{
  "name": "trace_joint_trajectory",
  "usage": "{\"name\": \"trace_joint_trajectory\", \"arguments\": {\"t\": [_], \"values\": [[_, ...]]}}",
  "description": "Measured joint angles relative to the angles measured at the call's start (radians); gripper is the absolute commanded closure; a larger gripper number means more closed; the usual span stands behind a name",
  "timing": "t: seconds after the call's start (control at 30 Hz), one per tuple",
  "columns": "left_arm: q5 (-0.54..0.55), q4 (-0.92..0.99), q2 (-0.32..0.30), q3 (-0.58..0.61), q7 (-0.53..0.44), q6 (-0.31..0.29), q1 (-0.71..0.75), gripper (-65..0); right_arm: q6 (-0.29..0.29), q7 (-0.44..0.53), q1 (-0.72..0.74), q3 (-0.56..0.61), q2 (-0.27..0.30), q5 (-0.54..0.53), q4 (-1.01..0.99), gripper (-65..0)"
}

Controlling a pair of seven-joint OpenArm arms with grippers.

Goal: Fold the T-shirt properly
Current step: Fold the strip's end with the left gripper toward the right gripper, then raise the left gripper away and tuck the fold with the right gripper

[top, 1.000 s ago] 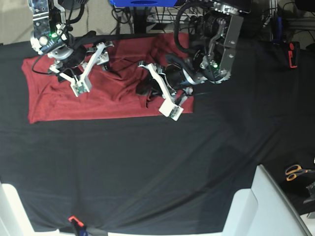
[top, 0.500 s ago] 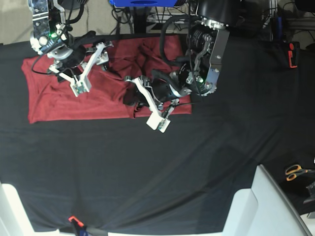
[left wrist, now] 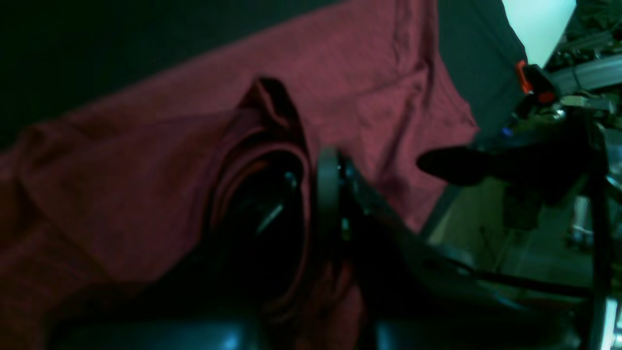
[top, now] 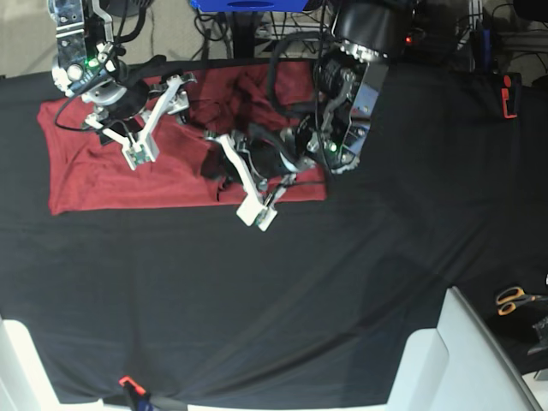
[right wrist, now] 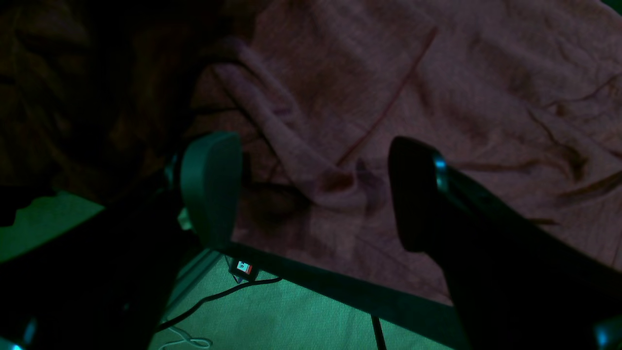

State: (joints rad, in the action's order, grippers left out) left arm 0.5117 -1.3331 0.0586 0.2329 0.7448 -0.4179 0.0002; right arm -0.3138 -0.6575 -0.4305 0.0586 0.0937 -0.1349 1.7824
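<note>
Shirt time on the black counter (top: 360, 282)

Upper left of the frame: the right gripper (top: 152, 116) hangs over the T-shirt (top: 103, 175) with its fingers (right wrist: 211, 187) spread wide, grasping nothing. The red T-shirt lies bunched along the top of the counter. Near the middle, the left gripper (top: 248, 184) has its fingers clenched on a fold of the T-shirt. Orange scissors (top: 514, 299) lie at the far right.

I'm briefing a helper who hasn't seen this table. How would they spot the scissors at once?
Start from the large black cloth surface that covers the table, and follow it to its right edge in the base view, far from the dark red knit T-shirt. The small scissors with orange handles lie there, just past the pale grey panel. Nothing else on that side has orange loop handles.
</note>
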Motion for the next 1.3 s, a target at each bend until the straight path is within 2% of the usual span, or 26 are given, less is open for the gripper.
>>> {"name": "trace_joint_trajectory", "arguments": {"t": [0.13, 0.2, 0.27, 0.37, 0.43, 0.53, 0.73, 0.8, 0.87, 0.93, 1.0, 1.07, 1.17, 1.3], "values": [[0.005, 0.038, 0.003, 0.003, -0.003, 0.0, -0.008, 0.0, 0.0, 0.0, 0.0, 0.0, 0.0, 0.0, 0.0, -43.4], [0.005, 0.039, 0.003, 0.003, -0.001, 0.0, -0.004, -9.5, 0.0, 0.0, 0.0, 0.0, 0.0, 0.0, 0.0, -43.4], [-0.003, 0.039, 0.014, 0.002, 0.0, 0.0, -0.006, -22.1, 0.0, 0.0, 0.0, 0.0, 0.0, 0.0, 0.0, -43.4], [0.003, 0.04, 0.031, 0.005, -0.002, 0.0, -0.015, -36.2, 0.0, 0.0, 0.0, 0.0, 0.0, 0.0, 0.0, -43.4], [0.005, 0.042, 0.039, 0.006, -0.003, 0.0, -0.028, -42.0, 0.0, 0.0, 0.0, 0.0, 0.0, 0.0, 0.0, -43.4], [0.005, 0.042, 0.041, 0.005, -0.003, 0.0, -0.04, -44.6, 0.0, 0.0, 0.0, 0.0, -0.003, 0.0, 0.0, -43.4], [0.011, -0.001, 0.045, 0.044, 0.003, 0.0, -0.065, -44.1, 0.0, -0.001, 0.0, -0.001, -0.003, 0.0, 0.005, -43.4], [0.017, -0.076, 0.031, -0.014, 0.008, -0.005, -0.053, -43.9, 0.0, -0.007, -0.003, -0.018, -0.003, 0.003, 0.034, -43.2], [0.023, -0.155, -0.018, -0.107, 0.004, -0.014, -0.034, -43.4, 0.002, -0.003, -0.008, -0.026, 0.003, 0.008, 0.086, -43.2], [0.011, -0.227, -0.093, -0.227, 0.042, 0.005, 0.007, -36.4, 0.004, -0.005, -0.006, -0.024, 0.005, 0.011, 0.138, -43.2], [0.007, -0.279, -0.164, -0.338, 0.086, 0.002, 0.071, -22.2, -0.006, 0.003, -0.004, 0.005, 0.029, 0.003, 0.186, -43.2], [0.003, -0.328, -0.215, -0.452, 0.098, -0.002, 0.155, -1.6, 0.001, 0.003, 0.005, 0.09, 0.069, 0.005, 0.2, -43.2], [0.017, -0.349, -0.254, -0.636, 0.097, -0.018, 0.25, 0.0, 0.001, -0.013, 0.052, 0.258, 0.146, 0.008, 0.192, -43.2], [0.007, -0.315, -0.312, -0.87, 0.091, -0.007, 0.36, 0.0, 0.0, -0.01, 0.15, 0.451, 0.177, -0.002, 0.19, -43.2]]}}
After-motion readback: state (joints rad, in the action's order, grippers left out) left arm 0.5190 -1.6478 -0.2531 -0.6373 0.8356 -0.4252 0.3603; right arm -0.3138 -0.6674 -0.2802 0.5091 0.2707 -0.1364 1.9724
